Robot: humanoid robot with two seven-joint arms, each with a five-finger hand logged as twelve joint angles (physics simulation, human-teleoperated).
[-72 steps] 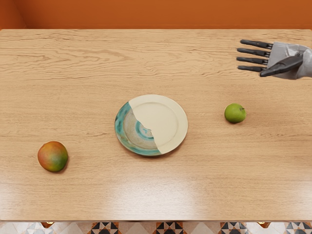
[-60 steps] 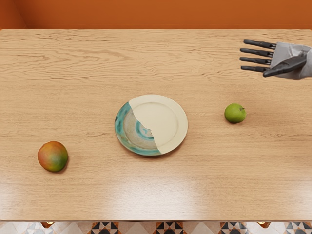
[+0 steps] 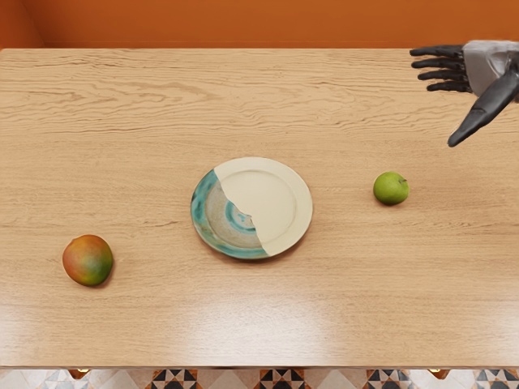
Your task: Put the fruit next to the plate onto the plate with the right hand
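A small green apple [image 3: 391, 188] lies on the wooden table to the right of the plate [image 3: 280, 198], a round cream dish with teal rings on its left half. Far to the left of the plate sits a red-orange mango [image 3: 87, 259]. My right hand [image 3: 454, 85] hovers at the upper right corner, well behind and to the right of the apple. It is open, with fingers spread toward the left and the thumb pointing down. It holds nothing.
The table's front edge [image 3: 259, 366] runs along the bottom of the view, with patterned floor below it. An orange wall [image 3: 243, 23] backs the table.
My right hand has risen and drawn back toward the upper right corner, and its thumb has swung downward. The apple, plate and mango have not moved.
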